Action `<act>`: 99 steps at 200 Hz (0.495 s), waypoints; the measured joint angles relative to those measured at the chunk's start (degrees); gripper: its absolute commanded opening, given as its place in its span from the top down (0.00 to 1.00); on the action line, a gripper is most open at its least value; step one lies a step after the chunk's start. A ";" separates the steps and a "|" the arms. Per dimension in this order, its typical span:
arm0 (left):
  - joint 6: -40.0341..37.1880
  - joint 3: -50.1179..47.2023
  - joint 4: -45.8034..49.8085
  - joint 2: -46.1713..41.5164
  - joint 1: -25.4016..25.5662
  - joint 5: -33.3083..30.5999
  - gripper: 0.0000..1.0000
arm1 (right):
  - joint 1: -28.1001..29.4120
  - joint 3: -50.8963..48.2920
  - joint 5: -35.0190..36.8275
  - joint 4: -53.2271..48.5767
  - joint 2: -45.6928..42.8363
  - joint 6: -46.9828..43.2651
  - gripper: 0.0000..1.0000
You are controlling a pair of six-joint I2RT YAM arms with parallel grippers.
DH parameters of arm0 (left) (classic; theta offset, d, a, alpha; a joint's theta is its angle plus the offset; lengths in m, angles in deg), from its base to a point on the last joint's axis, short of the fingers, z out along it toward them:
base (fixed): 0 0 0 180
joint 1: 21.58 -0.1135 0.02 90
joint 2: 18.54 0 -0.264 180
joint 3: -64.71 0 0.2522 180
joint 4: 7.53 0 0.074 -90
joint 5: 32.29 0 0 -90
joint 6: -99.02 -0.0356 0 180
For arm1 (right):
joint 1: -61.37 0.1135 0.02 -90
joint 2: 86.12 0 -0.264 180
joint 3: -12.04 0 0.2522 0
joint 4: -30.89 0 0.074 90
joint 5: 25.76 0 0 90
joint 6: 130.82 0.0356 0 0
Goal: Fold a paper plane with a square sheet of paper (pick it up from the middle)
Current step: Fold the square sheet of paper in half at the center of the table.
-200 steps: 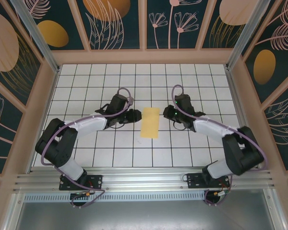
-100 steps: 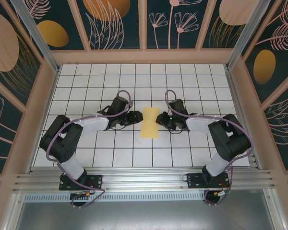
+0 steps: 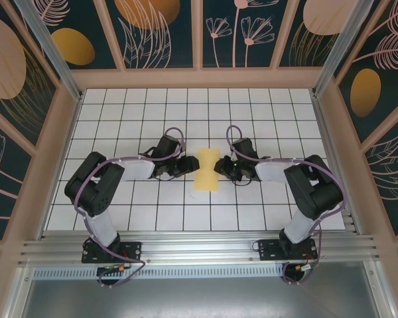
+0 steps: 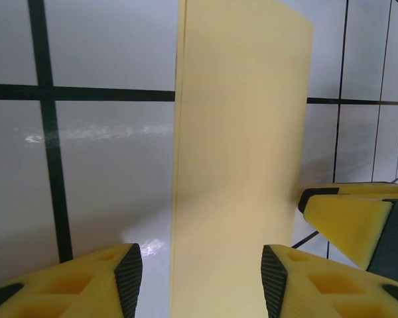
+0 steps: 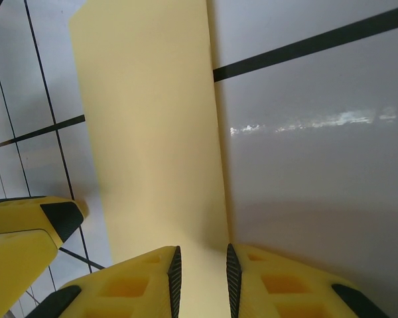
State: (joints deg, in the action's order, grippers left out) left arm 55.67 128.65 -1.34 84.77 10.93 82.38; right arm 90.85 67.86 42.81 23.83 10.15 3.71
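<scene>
Early in the task, by judgement. Square sheet of paper [image 3: 206, 171] lying flat at the middle of the counter [image 3: 186, 212], seen as a narrow rectangle, so probably folded once in half. No pointed nose and no wings yet, so the diagonal folds and the rest remain to be done. Left tool [image 4: 200, 265] low at the sheet's left long edge, jaws spread wide, gripping nothing. Right tool [image 5: 201, 265] at the right long edge, jaws nearly together with paper between them; cannot tell whether pinching or only resting over it.

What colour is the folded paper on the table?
The paper is plain pale yellow, with no pattern. It shows best in the left wrist view.
</scene>
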 measured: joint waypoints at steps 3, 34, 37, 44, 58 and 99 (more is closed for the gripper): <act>0.00 0.04 -0.07 0.09 0.00 0.09 0.47 | 0.00 0.00 0.07 -0.02 0.00 0.00 0.72; 0.00 0.09 -0.33 0.59 0.00 0.48 0.48 | 0.00 0.00 0.13 0.00 -0.46 -0.02 0.73; 0.00 0.09 -0.33 0.61 0.00 0.50 0.48 | 0.00 0.00 0.11 -0.02 -0.50 -0.02 0.73; 0.00 0.09 -0.35 0.63 0.00 0.61 0.48 | 0.00 0.00 0.13 -0.02 -0.55 -0.02 0.72; 0.00 0.09 -0.37 0.70 0.00 0.63 0.48 | 0.00 0.00 -0.13 0.04 -0.57 -0.02 0.72; 0.00 0.09 -0.74 0.94 0.00 1.03 0.49 | 0.00 0.44 -1.66 0.98 -0.28 -0.07 0.72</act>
State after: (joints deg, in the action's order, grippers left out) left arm 55.67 128.73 -2.08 85.71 10.93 83.40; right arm 90.85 68.30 41.15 24.81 9.87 3.64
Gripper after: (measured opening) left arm 0.514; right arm 0.276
